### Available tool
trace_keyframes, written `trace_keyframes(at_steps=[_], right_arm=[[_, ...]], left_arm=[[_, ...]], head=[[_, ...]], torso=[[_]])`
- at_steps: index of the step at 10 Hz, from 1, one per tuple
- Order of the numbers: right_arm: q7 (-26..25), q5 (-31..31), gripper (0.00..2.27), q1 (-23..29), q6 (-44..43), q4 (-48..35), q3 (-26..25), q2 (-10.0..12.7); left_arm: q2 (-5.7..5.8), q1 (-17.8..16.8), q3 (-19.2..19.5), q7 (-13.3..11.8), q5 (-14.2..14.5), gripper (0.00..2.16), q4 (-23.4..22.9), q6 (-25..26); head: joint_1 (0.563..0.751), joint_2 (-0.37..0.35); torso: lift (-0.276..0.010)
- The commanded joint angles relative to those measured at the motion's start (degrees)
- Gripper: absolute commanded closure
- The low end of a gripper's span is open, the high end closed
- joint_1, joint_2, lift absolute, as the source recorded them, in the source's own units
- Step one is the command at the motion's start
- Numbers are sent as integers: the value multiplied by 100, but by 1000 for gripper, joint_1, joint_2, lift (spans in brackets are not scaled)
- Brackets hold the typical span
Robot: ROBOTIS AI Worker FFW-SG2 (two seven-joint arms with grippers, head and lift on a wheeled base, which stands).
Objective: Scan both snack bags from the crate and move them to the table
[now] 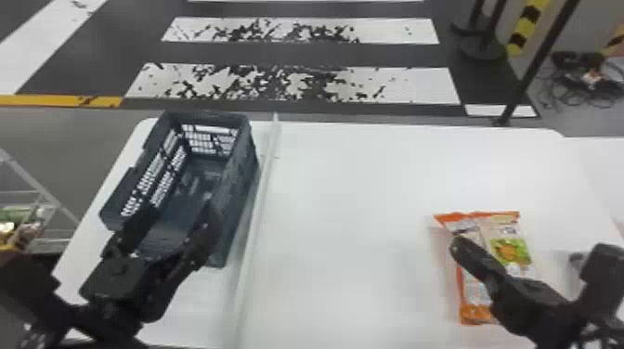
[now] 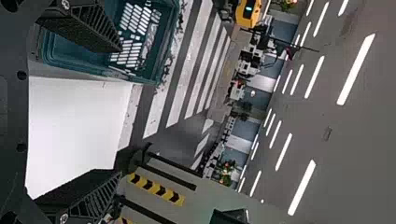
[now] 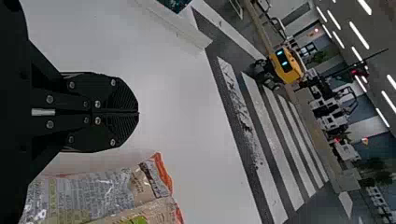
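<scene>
While a white wire rack point(image 1: 18, 191) stands farthest left of the long pale rail point(image 1: 265, 185), past the counter point(image 1: 353, 185), the dark open-topped crate point(image 1: 241, 185) sits on the counter just beside that rail, on its left side, its slotted end wall away from the robot. Also left of the rail, the left gripper point(image 1: 178, 214) is at the crate's near end in the head view, with its two fingers spread wide and nothing between them. To the rail's right, well apart from it, one snack bag point(image 1: 508, 246) lies flat on the white counter, its orange ends and green-and-orange picture showing. Right of the rail too, the right gripper point(image 1: 458, 246) overlaps part of that bag in the head view; its fingers are pressed together, and the right wrist view shows the bag beside them, not gripped. Farther right of the rail, beyond the counter, a yellow-and-black striped post point(image 1: 529, 23) stands near tangled cables point(image 1: 575, 88) on the floor.
</scene>
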Motion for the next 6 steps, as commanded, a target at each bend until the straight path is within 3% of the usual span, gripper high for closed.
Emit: trace_keyframes(at_steps=[1,3,6], right_arm=[[-11,118,2206,-58,-211,9,-268,-1],[68,118,2206,-506,-194,633,-567,-10],[139,338,2206,-884,-826,1627,-549,-19]], left_arm=[[14,3,60,19,-8,76,-7,-11],[14,39,227,10,27,76,-7,-11],[14,12,368,-43,159,76,28,-11]], head=[[695,24],[695,-21],[695,-61]], torso=[[-87],[-87],[-87]])
